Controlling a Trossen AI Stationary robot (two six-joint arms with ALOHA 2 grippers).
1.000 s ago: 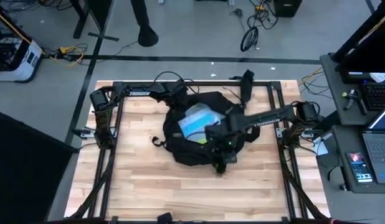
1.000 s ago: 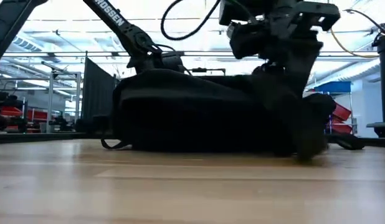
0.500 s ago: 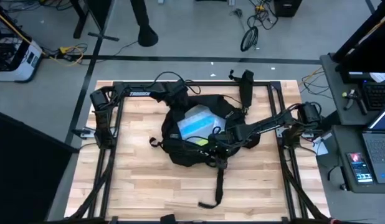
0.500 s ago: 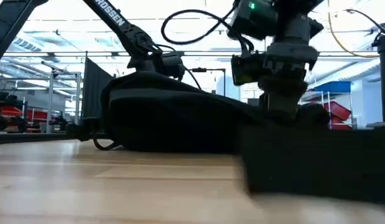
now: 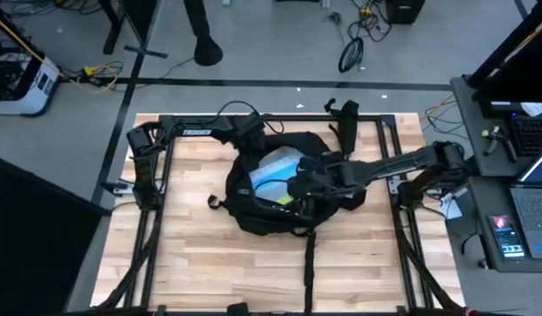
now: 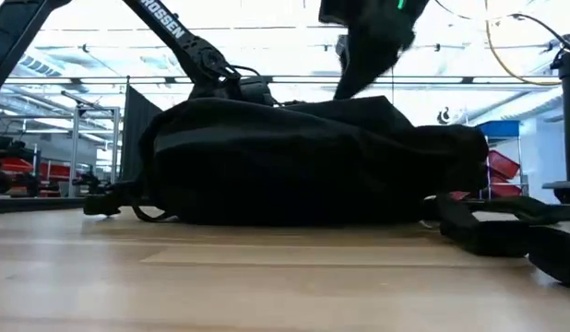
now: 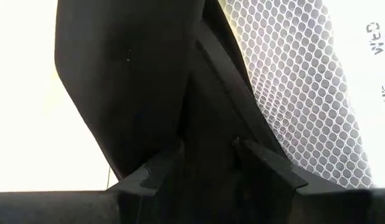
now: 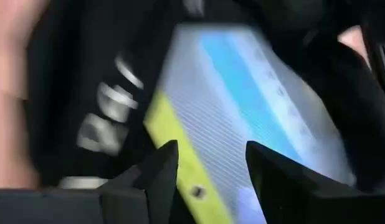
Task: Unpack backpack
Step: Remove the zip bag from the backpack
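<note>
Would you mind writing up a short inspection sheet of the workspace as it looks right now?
Surface: wooden table, bare around the bag.
Job's things: black backpack lies mid-table, opened; a blue and white item with a yellow edge shows inside. One strap trails toward the near edge.
Clutter: nothing seen on the table.
Grippers: left gripper shut on backpack fabric at the far side; right gripper open, over the opening above the blue item.
Cables: loose cables on the floor beyond the table.
Surroundings: a person's leg beyond the table; laptop on a side desk.
</note>
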